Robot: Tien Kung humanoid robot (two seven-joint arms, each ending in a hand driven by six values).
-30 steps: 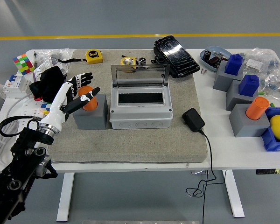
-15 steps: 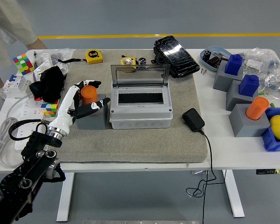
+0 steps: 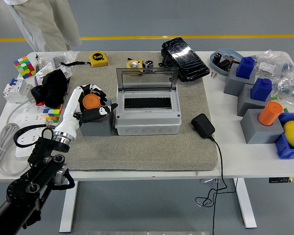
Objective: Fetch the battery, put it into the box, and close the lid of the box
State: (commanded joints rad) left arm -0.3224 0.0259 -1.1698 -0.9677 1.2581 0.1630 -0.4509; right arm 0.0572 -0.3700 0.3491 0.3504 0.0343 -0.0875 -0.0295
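At centre left of the frame, the robot's left hand (image 3: pixel 90 105) is wrapped around the orange cylindrical battery (image 3: pixel 91 101), fingers curled around its sides while it sits upright in the grey block holder (image 3: pixel 95 125). Just to the right stands the grey plastic box (image 3: pixel 147 115), its clear hinged lid (image 3: pixel 147 78) raised upright behind a dark rectangular opening. The right hand is out of view.

The step in hand looks like pulling the battery free. To do it well, the grip should be firm before lifting, and the lift should go straight up so the battery clears the holder without tipping it. Then carry it right, high enough to pass the box's front wall, and lower it into the opening. The grey felt mat (image 3: pixel 137 152) covers the white surface beneath.
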